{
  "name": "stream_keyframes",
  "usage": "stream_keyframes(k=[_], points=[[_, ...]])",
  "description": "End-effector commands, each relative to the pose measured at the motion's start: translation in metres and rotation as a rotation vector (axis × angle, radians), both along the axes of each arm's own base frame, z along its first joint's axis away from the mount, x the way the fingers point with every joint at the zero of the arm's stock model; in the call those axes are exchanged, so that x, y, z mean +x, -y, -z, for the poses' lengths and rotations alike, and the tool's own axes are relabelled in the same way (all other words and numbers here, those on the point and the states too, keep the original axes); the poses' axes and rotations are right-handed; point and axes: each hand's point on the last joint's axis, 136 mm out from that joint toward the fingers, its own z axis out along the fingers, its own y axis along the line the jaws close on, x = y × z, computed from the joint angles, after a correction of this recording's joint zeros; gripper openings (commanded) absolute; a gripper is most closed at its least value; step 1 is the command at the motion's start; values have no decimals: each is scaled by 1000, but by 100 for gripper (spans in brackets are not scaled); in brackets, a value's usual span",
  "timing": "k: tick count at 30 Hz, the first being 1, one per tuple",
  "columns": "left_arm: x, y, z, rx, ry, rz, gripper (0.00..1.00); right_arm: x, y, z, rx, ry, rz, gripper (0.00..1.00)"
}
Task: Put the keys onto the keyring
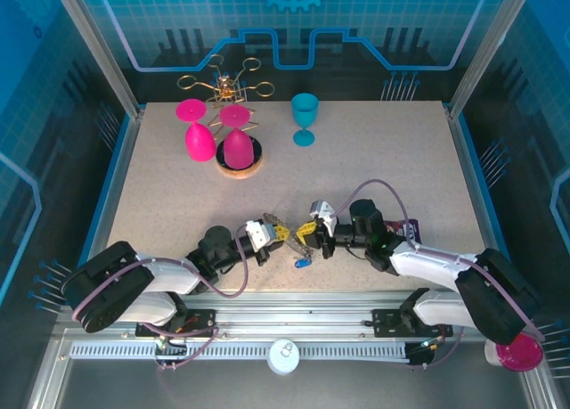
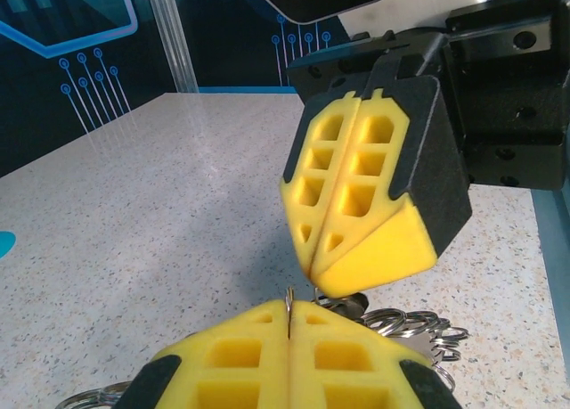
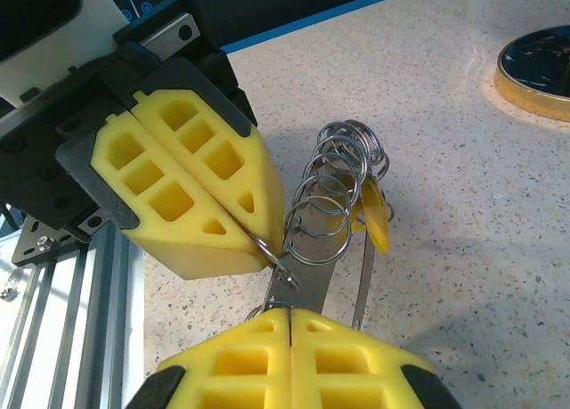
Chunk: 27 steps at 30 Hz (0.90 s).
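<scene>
My two grippers meet tip to tip at the near middle of the table. The left gripper (image 1: pixel 283 233) (image 2: pixel 289 315) is shut on a thin silvery metal ring. The right gripper (image 1: pixel 305 237) (image 3: pixel 291 313) is shut on another fine wire ring just beside it. Both rings belong to the keyring (image 3: pixel 307 280), a thin greyish band fringed with silvery split rings (image 3: pixel 334 191) (image 2: pixel 410 324) that is held up off the table between the grippers. A yellow key (image 3: pixel 378 220) hangs among those rings. A blue key (image 1: pixel 303 263) hangs from the keyring just in front of the grippers.
At the back left stand a gold wire rack (image 1: pixel 227 86), two pink goblets (image 1: pixel 198 134) (image 1: pixel 237 140) and a dark round base with a gold rim (image 1: pixel 239 164). A teal goblet (image 1: pixel 305 119) stands back centre. The table's near edge and metal rail (image 3: pixel 89 284) lie close in front of the grippers.
</scene>
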Motion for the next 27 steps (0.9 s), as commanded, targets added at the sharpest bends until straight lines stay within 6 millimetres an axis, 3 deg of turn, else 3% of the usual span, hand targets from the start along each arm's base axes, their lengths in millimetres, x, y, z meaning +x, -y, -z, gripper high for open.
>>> stream_keyframes(k=[1,10,27], points=[[-1,-1,-7,-19,9,3,0,-3,-2,-14,58,15,-16,0],[-2,-1,-7,-17,10,11,0,3,-9,-24,120,4,-21,0],[-4,0,-5,-10,9,27,0,31,-5,-14,125,-93,112,0]])
